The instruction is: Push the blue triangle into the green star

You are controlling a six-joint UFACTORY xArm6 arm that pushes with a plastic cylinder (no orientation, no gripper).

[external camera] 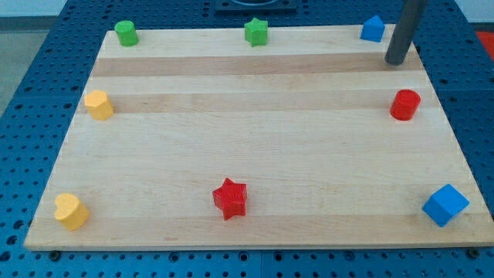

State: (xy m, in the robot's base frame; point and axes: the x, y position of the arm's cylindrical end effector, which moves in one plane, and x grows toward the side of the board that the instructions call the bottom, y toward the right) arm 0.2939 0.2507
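The blue triangle (373, 28) sits at the view's top right, near the board's top edge. The green star (256, 32) sits at the top middle, well to the left of the triangle. My tip (397, 61) is at the top right, just right of and slightly below the blue triangle, apart from it. The rod rises out of the view's top.
A green cylinder (126, 33) is at the top left. A yellow block (99, 104) is at the left, a yellow heart (70, 211) at the bottom left. A red star (230, 198) is at the bottom middle, a red cylinder (404, 104) at the right, a blue cube (445, 205) at the bottom right.
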